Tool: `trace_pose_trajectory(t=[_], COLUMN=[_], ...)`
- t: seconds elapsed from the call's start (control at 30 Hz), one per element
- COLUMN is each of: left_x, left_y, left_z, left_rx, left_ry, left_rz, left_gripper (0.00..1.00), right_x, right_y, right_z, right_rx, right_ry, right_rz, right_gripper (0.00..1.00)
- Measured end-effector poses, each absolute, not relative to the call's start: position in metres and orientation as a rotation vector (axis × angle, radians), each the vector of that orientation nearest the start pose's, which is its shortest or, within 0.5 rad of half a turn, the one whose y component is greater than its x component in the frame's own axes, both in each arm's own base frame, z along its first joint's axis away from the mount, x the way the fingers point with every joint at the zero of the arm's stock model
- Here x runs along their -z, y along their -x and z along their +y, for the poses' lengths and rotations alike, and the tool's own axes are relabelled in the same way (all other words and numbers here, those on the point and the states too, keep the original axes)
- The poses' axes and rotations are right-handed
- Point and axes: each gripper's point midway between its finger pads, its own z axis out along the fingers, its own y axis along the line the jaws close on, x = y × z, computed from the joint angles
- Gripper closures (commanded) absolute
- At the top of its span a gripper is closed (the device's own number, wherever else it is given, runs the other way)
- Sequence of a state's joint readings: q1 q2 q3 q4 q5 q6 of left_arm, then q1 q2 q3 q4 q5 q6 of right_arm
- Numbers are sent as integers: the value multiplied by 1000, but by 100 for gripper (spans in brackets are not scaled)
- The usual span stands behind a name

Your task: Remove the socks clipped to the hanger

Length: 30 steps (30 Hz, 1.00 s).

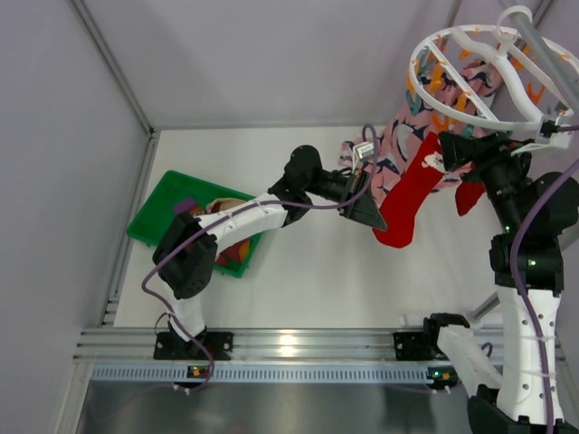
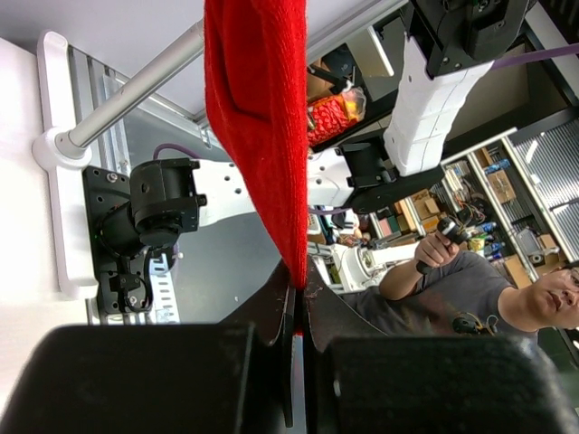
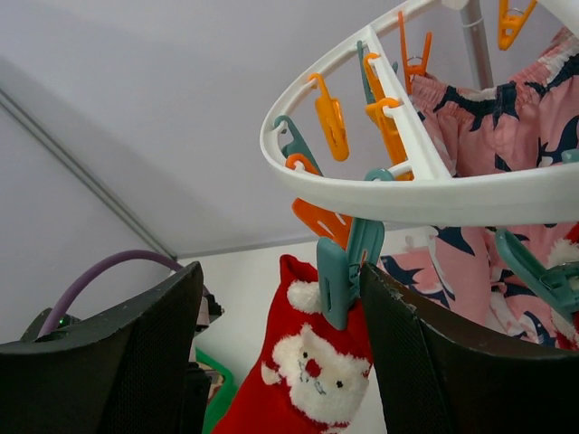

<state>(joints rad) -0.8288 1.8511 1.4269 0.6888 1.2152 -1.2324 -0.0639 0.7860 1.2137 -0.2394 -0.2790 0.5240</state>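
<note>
The red sock (image 1: 409,201) hangs from the hanger (image 3: 434,194) by a teal clip (image 3: 342,271). The left pincer (image 2: 297,303) is closed on its lower end; the right pincer (image 3: 280,353) stands open around the teal clip at its cuff.

On my left a shallow green plastic tray (image 1: 156,210) sits on the white tabletop (image 1: 308,271), its far corner near the slanting grey metal frame pole (image 1: 113,61) at the rear left. A ribbed aluminium rail (image 1: 298,344) runs along the table's near edge. Up on my right hangs a pink cloth with navy and white print (image 1: 403,145); my right wrist view shows its gathered upper edge. In my left wrist view, a round grey metal pole (image 2: 136,95) meets a white bracket (image 2: 54,154). Beyond them a person in a grey T-shirt (image 2: 488,294) grips a black handle (image 2: 443,237) before shelves of boxes (image 2: 534,190).
</note>
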Motion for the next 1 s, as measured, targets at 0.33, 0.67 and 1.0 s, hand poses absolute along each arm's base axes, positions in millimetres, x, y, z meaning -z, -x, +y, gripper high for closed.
trace_pose_trajectory(t=[0.33,0.67,1.0], left_x=[-333,-334,-334], left_y=[-166,-164,-164], left_z=[-444,-445,-445], left_rx=[2263,2265,2265], left_ry=[-1057,-1059,-1061], left_rz=[1778,1778,1777], left_gripper=[100,100,100], right_x=[-455,-452,-447], right_y=[-270,-287,-306], right_z=[41,41,47], right_rx=[-510,-519,-576], right_ry=[-207,-209,-178], right_rz=[1437,1443,1401], right_gripper=[31,30,32])
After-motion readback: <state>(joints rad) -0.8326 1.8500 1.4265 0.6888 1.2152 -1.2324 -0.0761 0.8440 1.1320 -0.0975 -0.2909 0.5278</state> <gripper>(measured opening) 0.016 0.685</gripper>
